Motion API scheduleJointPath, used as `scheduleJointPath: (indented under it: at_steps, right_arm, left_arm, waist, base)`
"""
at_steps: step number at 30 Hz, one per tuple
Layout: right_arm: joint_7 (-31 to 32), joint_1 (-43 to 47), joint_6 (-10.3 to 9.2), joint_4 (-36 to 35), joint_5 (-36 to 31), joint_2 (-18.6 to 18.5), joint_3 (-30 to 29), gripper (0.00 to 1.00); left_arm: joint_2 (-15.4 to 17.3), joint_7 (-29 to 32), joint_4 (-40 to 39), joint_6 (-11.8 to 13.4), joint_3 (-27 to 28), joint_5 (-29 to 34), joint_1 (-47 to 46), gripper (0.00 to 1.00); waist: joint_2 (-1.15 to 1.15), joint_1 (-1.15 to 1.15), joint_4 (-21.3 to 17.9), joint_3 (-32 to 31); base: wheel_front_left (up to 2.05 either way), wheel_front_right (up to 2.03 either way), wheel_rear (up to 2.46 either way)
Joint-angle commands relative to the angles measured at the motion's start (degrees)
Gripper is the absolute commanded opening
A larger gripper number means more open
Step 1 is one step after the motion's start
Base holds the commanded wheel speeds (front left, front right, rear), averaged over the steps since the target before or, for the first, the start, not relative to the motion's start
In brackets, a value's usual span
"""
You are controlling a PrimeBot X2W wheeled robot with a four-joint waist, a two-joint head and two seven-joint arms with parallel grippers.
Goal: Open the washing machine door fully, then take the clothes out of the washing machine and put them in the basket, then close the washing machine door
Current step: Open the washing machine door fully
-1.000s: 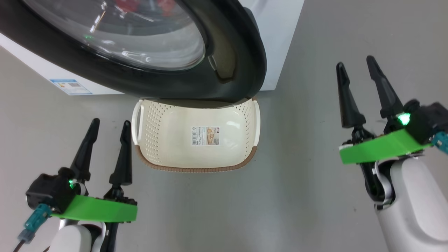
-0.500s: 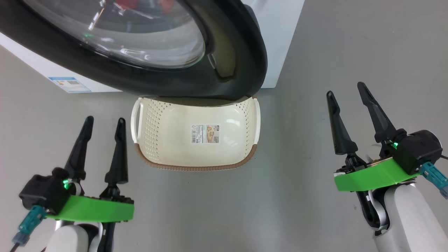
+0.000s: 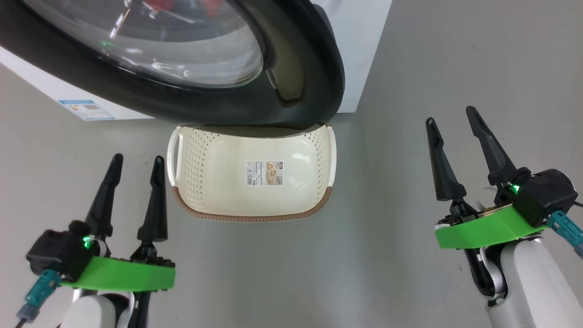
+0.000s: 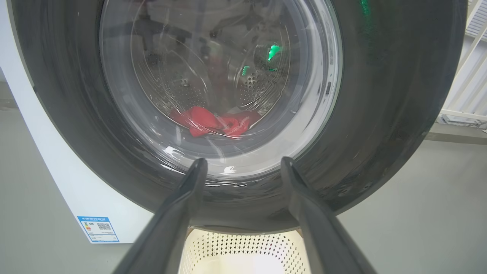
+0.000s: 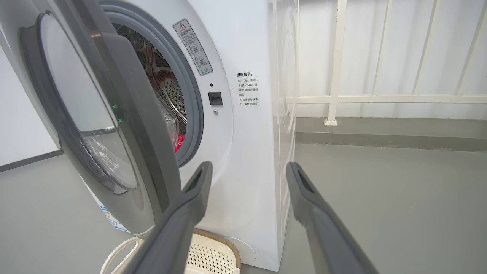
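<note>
Your right gripper (image 3: 449, 115) has dropped back toward you, away from the door (image 3: 319, 91), which hangs part-open over the basket (image 3: 250, 217). Its fingers and the left gripper's (image 3: 138, 158) are spread, empty. Clothes (image 4: 213, 121) lie inside the washer (image 3: 360, 54); the door likely needs swinging wider.

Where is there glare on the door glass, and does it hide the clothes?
Head view: white glints and a green dot on the door glass. Left wrist view: green reflections and streaks, yet the clothes show through, hazy. Right wrist view: glass looks milky.
</note>
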Motion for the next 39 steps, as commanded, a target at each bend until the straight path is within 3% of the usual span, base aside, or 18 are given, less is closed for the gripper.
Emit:
scheduleJointPath:
  at_steps: [1, 9, 10, 11, 13, 16, 21, 27, 28, 29, 34, 38, 39]
  right_arm:
    - [-0.37, 0.91, 0.37, -1.64, 0.36, 0.38, 1.36, 1.0]
    - [-0.37, 0.74, 0.37, -1.41, 0.9, 0.39, 1.21, 1.0]
    - [-0.37, 0.7, 0.37, -1.24, 1.02, 0.39, 1.03, 0.75]
    - [-0.37, 0.59, 0.37, -1.09, 1.18, 0.39, 0.91, 0.39]
    - [-0.37, 0.3, 0.37, -0.49, 1.08, 0.39, 1.01, 0.0]
    - [-0.37, -0.61, 0.37, 0.8, 2.81, 0.39, 1.25, 0.0]
    - [-0.37, -4.04, 0.37, 6.18, 15.84, 0.39, 1.61, 0.0]
    - [-0.37, -11.72, 0.37, 13.62, 35.31, 0.39, 6.24, 0.0]
    - [-0.37, -14.73, 0.37, 16.33, 43.97, 0.39, 7.89, 0.0]
    - [0.1, -16.42, 0.37, 17.53, 48.11, 0.39, 9.06, 0.0]
    - [8.63, -24.25, 0.37, 21.06, 66.23, 0.39, 11.6, 0.0]
    - [18.74, -29.13, 0.37, 23.86, 76.67, 0.39, 11.52, 0.0]
    - [18.74, -29.13, 0.37, 23.86, 76.67, 0.39, 11.52, 0.0]
  left_arm:
    - [1.31, -0.44, -1.62, -0.31, 1.81, 0.6, 0.42, 1.0]
    - [1.14, -0.44, -1.96, -0.31, 1.73, 0.67, 0.49, 1.0]
    - [1.11, -0.44, -1.98, -0.31, 1.72, 0.7, 0.48, 1.0]
    - [1.09, -0.44, -2.0, -0.31, 1.71, 0.71, 0.46, 1.0]
    - [1.03, -0.44, -1.98, -0.31, 1.74, 0.74, 0.43, 1.0]
    - [0.96, -0.44, -1.88, -0.31, 1.7, 0.82, 0.38, 1.0]
    - [0.85, -0.44, -1.65, -0.31, 1.59, 0.85, 0.44, 1.0]
    - [0.79, -0.44, -1.47, -0.31, 1.39, 0.91, 0.36, 1.0]
    - [0.82, -0.44, -1.46, -0.31, 1.29, 0.93, 0.36, 1.0]
    - [0.83, -0.44, -1.44, -0.31, 1.22, 0.93, 0.35, 1.0]
    - [0.95, -0.44, -1.41, -0.31, 1.06, 0.73, 0.2, 1.0]
    - [0.92, -0.44, -1.22, -0.31, 0.93, 0.63, 0.17, 1.0]
    - [0.92, -0.44, -1.22, -0.31, 0.93, 0.63, 0.17, 1.0]
  waist:
    - [0.0, 0.0, 0.03, 0.01]
    - [0.0, 0.0, 0.12, 0.18]
    - [0.0, 0.0, 0.15, 0.21]
    - [0.0, 0.0, 0.18, 0.23]
    - [0.0, 0.0, 0.24, 0.24]
    - [0.0, 0.0, 0.33, 0.22]
    - [0.0, 0.0, 0.44, 0.01]
    - [0.0, 0.0, 0.71, -0.12]
    - [0.0, 0.0, 0.83, -0.11]
    - [0.0, 0.0, 0.93, -0.1]
    - [0.0, 0.0, 1.62, 0.1]
    - [0.0, 0.0, 2.33, 0.05]
    - [0.0, 0.0, 2.33, 0.05]
  base:
    - [0.0, 0.0, 0.0]
    - [0.0, 0.0, 0.0]
    - [0.0, 0.0, 0.0]
    - [0.0, 0.0, 0.0]
    - [0.0, 0.0, 0.0]
    - [0.0, 0.0, 0.0]
    - [0.0, 0.0, 0.0]
    - [0.0, 0.0, 0.0]
    - [0.0, 0.0, 0.0]
    - [0.0, 0.0, 0.0]
    - [0.0, 0.0, 0.0]
    - [0.0, 0.0, 0.0]
    - [0.0, 0.0, 0.0]
